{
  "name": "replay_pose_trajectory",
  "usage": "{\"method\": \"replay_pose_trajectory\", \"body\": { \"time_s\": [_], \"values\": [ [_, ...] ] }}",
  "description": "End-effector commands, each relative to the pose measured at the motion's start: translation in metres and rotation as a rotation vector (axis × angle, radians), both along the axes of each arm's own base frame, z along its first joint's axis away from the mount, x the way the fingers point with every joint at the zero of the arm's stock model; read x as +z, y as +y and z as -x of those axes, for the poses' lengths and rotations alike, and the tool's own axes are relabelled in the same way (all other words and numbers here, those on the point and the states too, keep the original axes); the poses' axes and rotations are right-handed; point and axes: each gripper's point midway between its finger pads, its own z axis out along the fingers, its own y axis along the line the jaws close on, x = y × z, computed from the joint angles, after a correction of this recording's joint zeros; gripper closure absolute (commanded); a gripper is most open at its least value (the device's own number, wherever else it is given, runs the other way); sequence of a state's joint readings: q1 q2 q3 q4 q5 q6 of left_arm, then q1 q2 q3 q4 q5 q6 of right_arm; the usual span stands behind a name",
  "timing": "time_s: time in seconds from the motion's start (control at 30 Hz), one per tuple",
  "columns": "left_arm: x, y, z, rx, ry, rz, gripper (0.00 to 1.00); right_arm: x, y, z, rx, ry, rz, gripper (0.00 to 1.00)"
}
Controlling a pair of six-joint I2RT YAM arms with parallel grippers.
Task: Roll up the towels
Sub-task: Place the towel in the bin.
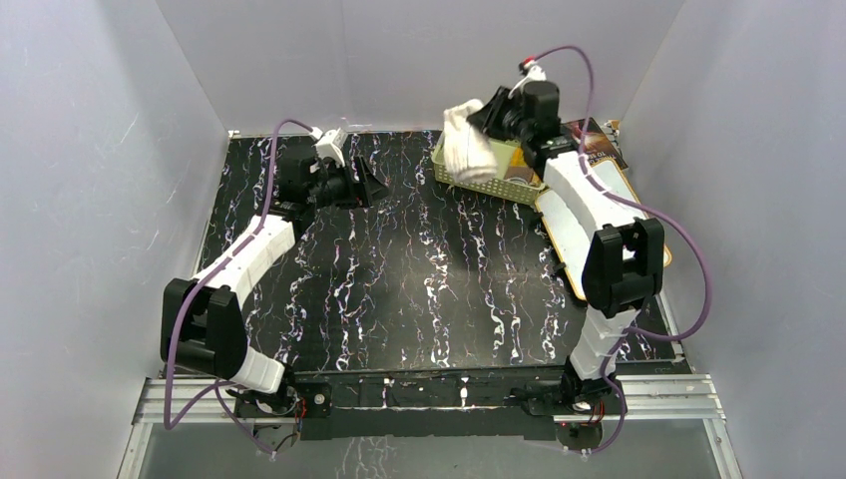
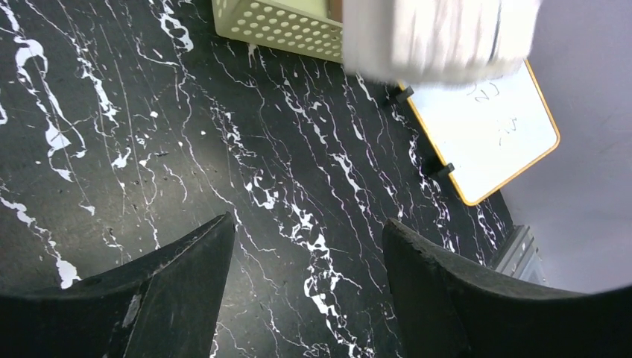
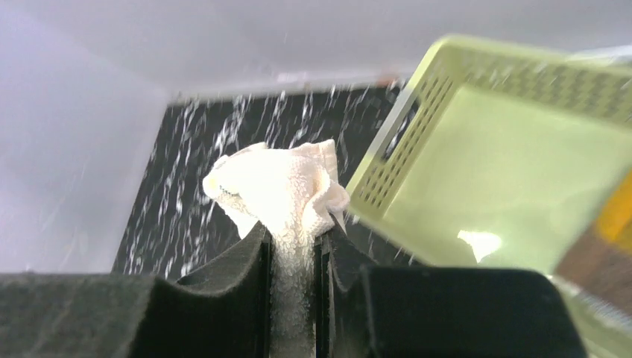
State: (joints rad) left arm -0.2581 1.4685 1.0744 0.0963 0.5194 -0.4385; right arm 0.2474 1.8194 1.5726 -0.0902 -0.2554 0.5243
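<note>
Over the far right corner of the table, the right gripper [image 3: 294, 242] pinched the cream-white towel [image 3: 277, 183] by a bunched fold, and the cloth hung above the left end of the green basket [image 1: 481, 182]. The left gripper [image 2: 307, 227] hovered with its jaws spread and empty (well apart from the cloth). The danger was plain: a wadded pinch could slip, or the dangling end could snag the basket rim and drag it.
</note>
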Motion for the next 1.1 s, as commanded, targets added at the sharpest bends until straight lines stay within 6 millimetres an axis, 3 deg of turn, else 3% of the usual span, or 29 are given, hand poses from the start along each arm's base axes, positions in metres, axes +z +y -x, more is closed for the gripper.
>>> {"method": "replay_pose_trajectory", "body": {
  "time_s": [0.0,0.17,0.37,0.77,1.07],
  "values": [
    [0.010,-0.005,0.012,-0.054,0.015,0.024,0.29,0.047,-0.045,-0.040,-0.117,-0.096,0.025,1.00],
    [0.007,-0.006,0.015,-0.069,0.033,0.025,0.28,0.046,-0.080,-0.079,-0.211,-0.108,0.048,1.00],
    [0.001,-0.007,0.019,-0.080,0.058,0.020,0.27,0.000,-0.096,-0.111,-0.267,-0.054,0.072,1.00],
    [-0.021,-0.009,0.021,-0.097,0.116,0.015,0.26,-0.115,-0.111,-0.132,-0.364,0.112,0.052,1.00],
    [-0.032,-0.010,0.022,-0.104,0.141,0.013,0.26,-0.147,-0.133,-0.145,-0.459,0.122,0.104,1.00]
  ]
}}
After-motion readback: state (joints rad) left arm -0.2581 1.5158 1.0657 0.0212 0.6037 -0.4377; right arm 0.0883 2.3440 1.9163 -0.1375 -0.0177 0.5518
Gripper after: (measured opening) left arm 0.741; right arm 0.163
